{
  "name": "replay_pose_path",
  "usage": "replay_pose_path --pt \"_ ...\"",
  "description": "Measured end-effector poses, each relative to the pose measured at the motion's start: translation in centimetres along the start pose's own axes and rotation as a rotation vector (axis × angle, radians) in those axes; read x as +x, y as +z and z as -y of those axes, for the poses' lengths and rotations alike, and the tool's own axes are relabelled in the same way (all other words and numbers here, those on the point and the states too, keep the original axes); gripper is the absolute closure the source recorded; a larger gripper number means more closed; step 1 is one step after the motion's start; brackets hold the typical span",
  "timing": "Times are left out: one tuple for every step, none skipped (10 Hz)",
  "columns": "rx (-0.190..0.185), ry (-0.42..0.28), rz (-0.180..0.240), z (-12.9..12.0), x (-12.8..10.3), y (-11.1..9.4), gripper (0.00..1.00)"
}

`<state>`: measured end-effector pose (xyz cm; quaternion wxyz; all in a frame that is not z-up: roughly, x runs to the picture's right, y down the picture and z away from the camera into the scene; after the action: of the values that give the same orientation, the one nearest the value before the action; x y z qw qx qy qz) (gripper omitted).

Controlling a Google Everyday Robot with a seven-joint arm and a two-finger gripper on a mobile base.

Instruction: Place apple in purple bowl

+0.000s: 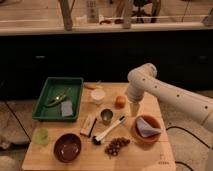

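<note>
Hanging just right of apple point(120, 101): gripper point(134, 109), aimed down at board point(137, 158). Opening: cannot tell; nothing visibly held. Apple resting on board, clear of neighbours. Probably light, firm, smooth-skinned, ready to roll; best pinched across widest part from above. Cup point(106, 116) just front-left of apple. Orange bowl point(148, 141) front-right of apple, grey cloth point(145, 127) inside. Green tray point(45, 110) left of apple, small grey and yellowish bits inside. Purple bowl point(67, 148) well front-left of apple, empty.
</note>
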<state>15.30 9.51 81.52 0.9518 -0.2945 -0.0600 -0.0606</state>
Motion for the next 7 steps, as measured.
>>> replay_pose_path --pt "-0.003 -0.012 0.005 0.3 -0.1 0.3 0.20" --pt "-0.005 -0.024 0.006 0.5 0.0 0.6 0.20" --pt "-0.009 -0.033 0.008 0.7 0.0 0.8 0.20" --pt "-0.012 -0.043 0.010 0.9 0.1 1.1 0.20" --pt "-0.015 -0.057 0.013 1.2 0.0 1.4 0.20" --pt "-0.018 -0.067 0.015 1.4 0.0 1.7 0.20" --pt "-0.018 -0.075 0.017 1.6 0.1 1.9 0.20"
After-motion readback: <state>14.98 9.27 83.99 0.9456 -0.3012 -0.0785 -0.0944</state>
